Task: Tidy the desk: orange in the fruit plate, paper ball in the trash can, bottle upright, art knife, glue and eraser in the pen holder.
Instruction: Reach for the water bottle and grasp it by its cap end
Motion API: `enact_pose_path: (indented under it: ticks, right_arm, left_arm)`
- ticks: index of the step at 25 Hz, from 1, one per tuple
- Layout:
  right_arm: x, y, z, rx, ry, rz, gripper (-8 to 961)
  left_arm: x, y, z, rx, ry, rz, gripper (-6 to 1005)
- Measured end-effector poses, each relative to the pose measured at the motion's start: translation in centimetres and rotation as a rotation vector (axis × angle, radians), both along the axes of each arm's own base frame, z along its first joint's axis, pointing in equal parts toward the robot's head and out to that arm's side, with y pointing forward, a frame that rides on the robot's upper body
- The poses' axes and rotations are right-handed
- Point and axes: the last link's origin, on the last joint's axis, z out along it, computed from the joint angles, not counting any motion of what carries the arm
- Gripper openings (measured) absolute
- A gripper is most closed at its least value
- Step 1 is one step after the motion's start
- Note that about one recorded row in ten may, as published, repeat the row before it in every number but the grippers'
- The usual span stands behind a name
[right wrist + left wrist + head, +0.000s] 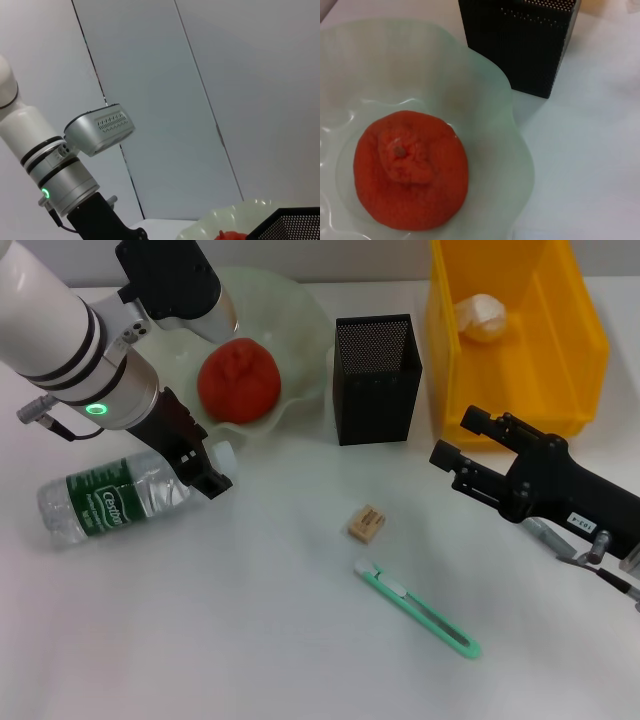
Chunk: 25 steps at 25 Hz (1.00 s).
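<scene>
The orange [238,380] [411,170] lies in the pale green fruit plate [290,315] [485,100]. A clear bottle [110,502] with a green label lies on its side at the left. My left gripper [205,472] is low beside its white cap. The paper ball [482,316] rests inside the yellow trash can [580,330]. The black mesh pen holder [377,380] [520,45] stands between plate and can. A tan eraser [366,523] and a green art knife [417,608] lie on the table in front of it. My right gripper [458,440] hovers open and empty near the can's front. The glue is partly hidden under it.
The white table [250,640] spreads out in front of the objects. In the right wrist view, the left arm [60,165] shows against a grey wall, with the plate's rim [235,212] and a corner of the pen holder [295,222] low down.
</scene>
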Motion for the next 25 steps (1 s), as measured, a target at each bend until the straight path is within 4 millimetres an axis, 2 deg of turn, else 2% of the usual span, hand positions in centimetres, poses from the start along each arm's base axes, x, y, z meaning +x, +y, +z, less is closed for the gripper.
enact_pose_path:
  ticks: [25]
  right_arm:
    - [-0.44,0.53,-0.21,-0.005,-0.002,0.008,737]
  left_arm:
    - [0.0,-0.03,0.15,0.002,0.002,-0.014,727]
